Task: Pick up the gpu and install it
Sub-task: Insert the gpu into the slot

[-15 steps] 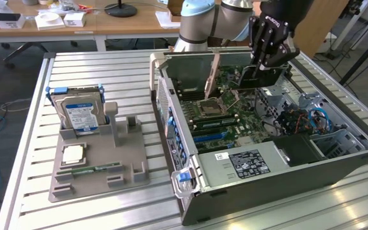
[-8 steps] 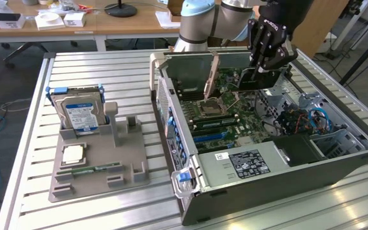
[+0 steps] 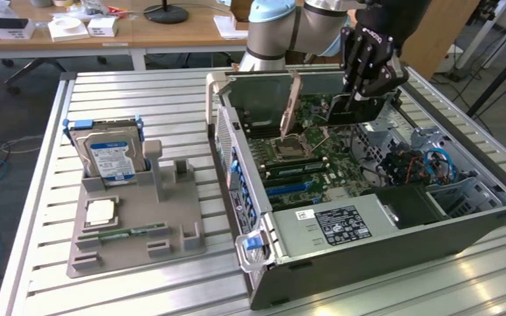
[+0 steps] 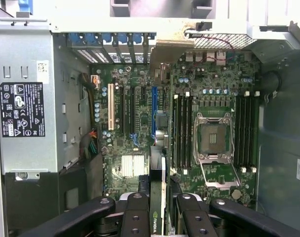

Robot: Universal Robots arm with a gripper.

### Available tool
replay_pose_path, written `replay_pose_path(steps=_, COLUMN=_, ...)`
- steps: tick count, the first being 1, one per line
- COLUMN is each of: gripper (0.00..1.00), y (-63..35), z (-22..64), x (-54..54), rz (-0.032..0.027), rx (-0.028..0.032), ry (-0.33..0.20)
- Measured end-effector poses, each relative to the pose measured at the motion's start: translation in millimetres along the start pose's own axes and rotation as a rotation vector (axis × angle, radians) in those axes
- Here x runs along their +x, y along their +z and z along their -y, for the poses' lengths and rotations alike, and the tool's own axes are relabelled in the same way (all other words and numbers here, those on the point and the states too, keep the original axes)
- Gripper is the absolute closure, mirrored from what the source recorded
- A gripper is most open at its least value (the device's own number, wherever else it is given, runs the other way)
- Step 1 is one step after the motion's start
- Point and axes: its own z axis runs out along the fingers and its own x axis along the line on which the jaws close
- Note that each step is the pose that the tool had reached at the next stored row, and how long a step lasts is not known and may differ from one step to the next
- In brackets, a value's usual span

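My gripper [image 3: 359, 97] hangs over the far end of the open computer case [image 3: 463, 227] and is shut on the gpu [image 3: 347, 113], a thin black card held on edge just above the motherboard [image 3: 310, 161]. In the wrist view the gpu [image 4: 156, 223] shows edge-on between the black fingers [image 4: 135, 213] of the gripper [image 4: 157, 200], with a small green logo on it. Its lower edge hovers over the expansion slots [image 4: 153, 112] beside the heatsink. I cannot tell whether the card touches a slot.
A grey fixture tray [image 3: 178, 240] on the exterior view's left holds an upright hard drive [image 3: 110, 157], a processor [image 3: 101, 211] and a green memory stick [image 3: 128, 232]. The power supply [image 3: 339, 225] fills the case's near end. The gpu's metal bracket [image 3: 286, 112] stands up at the end of the card.
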Motion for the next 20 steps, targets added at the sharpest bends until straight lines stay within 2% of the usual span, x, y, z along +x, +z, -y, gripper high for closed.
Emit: replay_pose_path(steps=20, gripper=0.74, y=29.5, z=-0.4, x=0.5, rz=-0.0002, rx=-0.0025, ry=0.002)
